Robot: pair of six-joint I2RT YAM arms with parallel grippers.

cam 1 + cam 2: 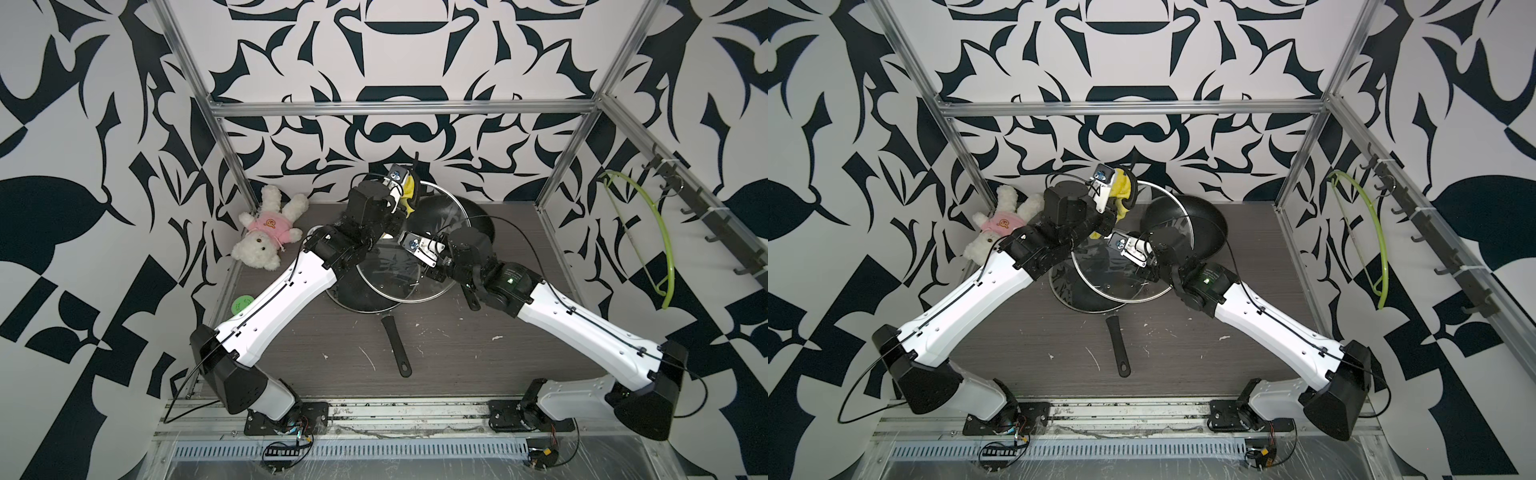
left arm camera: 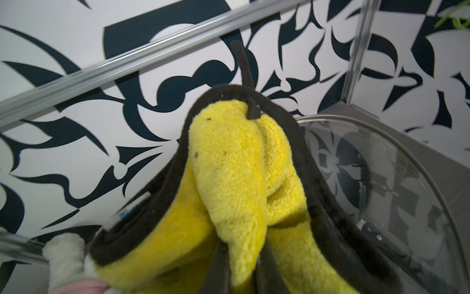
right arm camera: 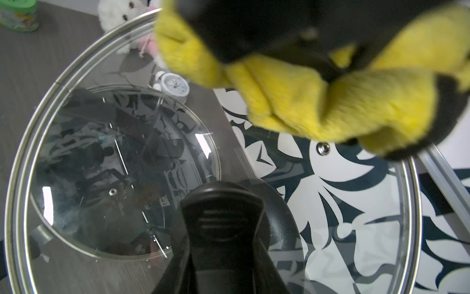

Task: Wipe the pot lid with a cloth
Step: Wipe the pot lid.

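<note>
Cloth (image 1: 409,187) is up in the air at the back of the table (image 1: 457,353), bunched in the left gripper (image 2: 241,268), whose jaws are clamped tight on it. It is fluffy bright-yellow microfibre with dark trim and a thin dark loop sticking up. It sits right at the raised rim of the glass pot lid (image 1: 459,203); touching or just off, can't tell. That lid is clear domed glass with a metal band round the edge and one small vent rivet, tilted up on edge. Right gripper (image 3: 223,254) has it by the black ribbed knob (image 3: 221,211), fingers narrowed on either side of it. A second glass lid (image 1: 386,286), also metal-rimmed, lies low under the right gripper and sits on the near frying pan (image 1: 347,300). That pan is black and shallow, with a long black handle pointing toward the arm bases; the lid covers its whole bowl. Far pan (image 1: 478,220) is black and deeper, glossy inside, partly behind the tilted lid. Count: two glass lids, two black pans, one cloth. Also one white plush teddy (image 1: 266,232) in a pink top, one round green-lidded tub (image 1: 244,305), and one small white alarm clock (image 3: 175,84) seen through the glass. Tabletop is grey wood-grain with white scuffs.
</note>
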